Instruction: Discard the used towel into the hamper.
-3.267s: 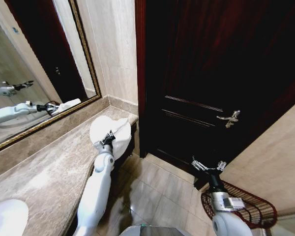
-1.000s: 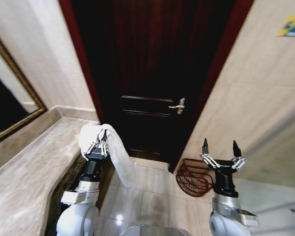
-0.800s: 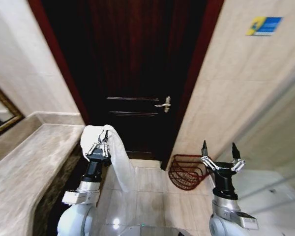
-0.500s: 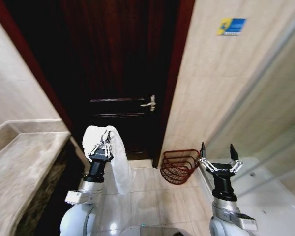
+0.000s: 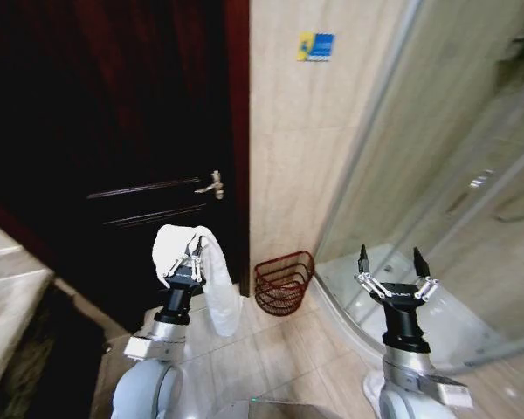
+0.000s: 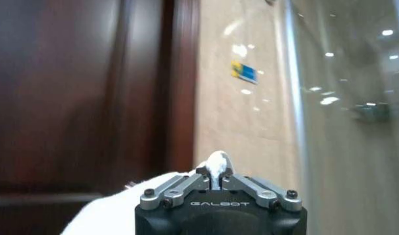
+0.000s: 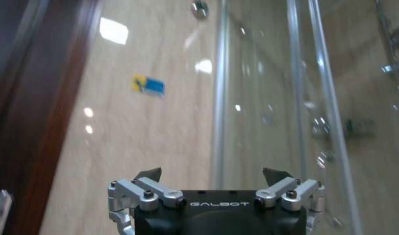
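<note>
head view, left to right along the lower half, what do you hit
left gripper shut on the white towel → hamper on the floor by the wall → right gripper, open, in front of the glass shower door

I read the head view as unevenly lit: the dark red-brown wooden door (image 5: 113, 131) falls into deep shadow, while the beige tiled wall (image 5: 288, 157) is bright. Verticals lean outward near the edges. Overhead light spots glare on the curved glass shower screen (image 7: 304, 98) in both wrist views. The wrist views are soft and blurred.
</note>
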Motion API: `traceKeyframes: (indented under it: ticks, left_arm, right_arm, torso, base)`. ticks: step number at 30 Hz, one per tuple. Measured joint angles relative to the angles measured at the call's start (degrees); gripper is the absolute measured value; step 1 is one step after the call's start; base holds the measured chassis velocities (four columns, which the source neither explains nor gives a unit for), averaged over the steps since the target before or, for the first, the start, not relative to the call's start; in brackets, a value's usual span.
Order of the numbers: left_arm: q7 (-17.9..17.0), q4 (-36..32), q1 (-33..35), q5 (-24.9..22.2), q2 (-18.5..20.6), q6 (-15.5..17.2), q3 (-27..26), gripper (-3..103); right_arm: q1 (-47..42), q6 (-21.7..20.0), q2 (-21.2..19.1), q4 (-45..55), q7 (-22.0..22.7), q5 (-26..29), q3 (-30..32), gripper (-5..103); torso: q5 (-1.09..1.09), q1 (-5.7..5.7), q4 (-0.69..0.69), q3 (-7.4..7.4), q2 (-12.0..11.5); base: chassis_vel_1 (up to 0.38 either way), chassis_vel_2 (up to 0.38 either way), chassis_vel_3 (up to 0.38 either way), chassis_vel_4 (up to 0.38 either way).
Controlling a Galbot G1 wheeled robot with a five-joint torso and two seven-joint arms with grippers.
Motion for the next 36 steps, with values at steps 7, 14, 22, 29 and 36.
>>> traceKeyframes:
  ticks: [7, 14, 22, 29, 36]
  left_arm:
    - [0.0, 2.2, -2.8, -3.9, 1.6, 2.5, 1.4, 4]
    - [-0.6, 6.1, -7.2, -9.0, 3.7, 4.4, 1.8, 4]
    - [-0.6, 13.1, -15.2, -16.0, 6.2, 4.9, 2.2, 4]
    - [-0.2, 19.7, -20.3, -15.9, 8.7, 3.7, 3.6, 4]
    - [-2.0, 24.1, -27.4, -15.9, 12.3, 3.6, 4.6, 4]
  right_arm:
    - [0.0, -5.3, -2.9, 1.9, -0.1, 1.2, 0.0, 100]
    - [-1.7, -1.5, -0.6, 1.8, -3.7, -0.1, -1.7, 100]
    - [-2.4, -0.2, -0.4, 0.7, -4.8, -1.1, -2.4, 100]
    - [-3.2, 2.8, 1.0, -1.0, -5.1, -3.0, -2.8, 100]
    - [-3.8, 5.0, 2.3, -2.1, -5.4, -5.0, -3.6, 100]
  torso:
    - [0.0, 0.0, 0.02, 0.0, 0.0]
    - [0.01, 0.0, 0.0, 0.0, 0.0]
    - [-0.01, 0.01, -0.01, 0.0, 0.0]
    - [-0.01, 0.0, 0.02, 0.01, 0.0]
    - [-0.01, 0.0, 0.01, 0.01, 0.0]
  base:
    - [-0.121, -0.124, -0.119, -0.132]
    - [-0.12, -0.137, -0.125, -0.124]
    - [-0.129, -0.114, -0.121, -0.126]
    - [-0.037, -0.044, -0.038, -0.034]
    - [0.0, 0.0, 0.0, 0.0]
